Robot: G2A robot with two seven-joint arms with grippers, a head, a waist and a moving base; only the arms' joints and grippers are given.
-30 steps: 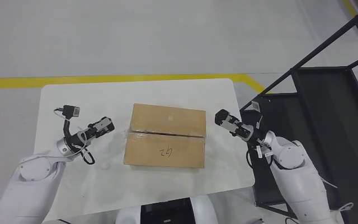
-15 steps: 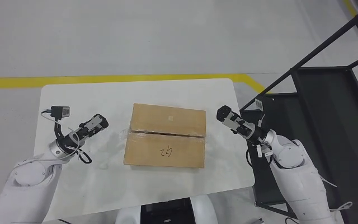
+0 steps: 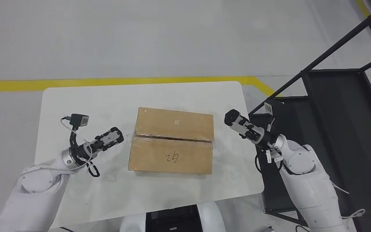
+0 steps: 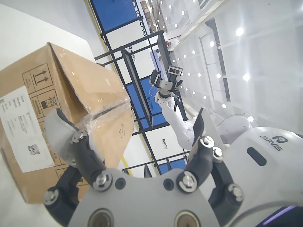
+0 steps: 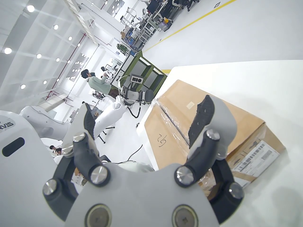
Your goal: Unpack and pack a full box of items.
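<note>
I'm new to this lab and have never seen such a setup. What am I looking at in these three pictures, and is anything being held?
It is a two-armed robot at a white table. One picture looks down from a camera above its arms. The other two come from a camera on each wrist, so each shows its own two-fingered hand up close. On the table lies one closed cardboard box, its top seam sealed with clear tape. The left hand hangs by one end of the box, the right hand by the other. Both hands are open and hold nothing.
</note>
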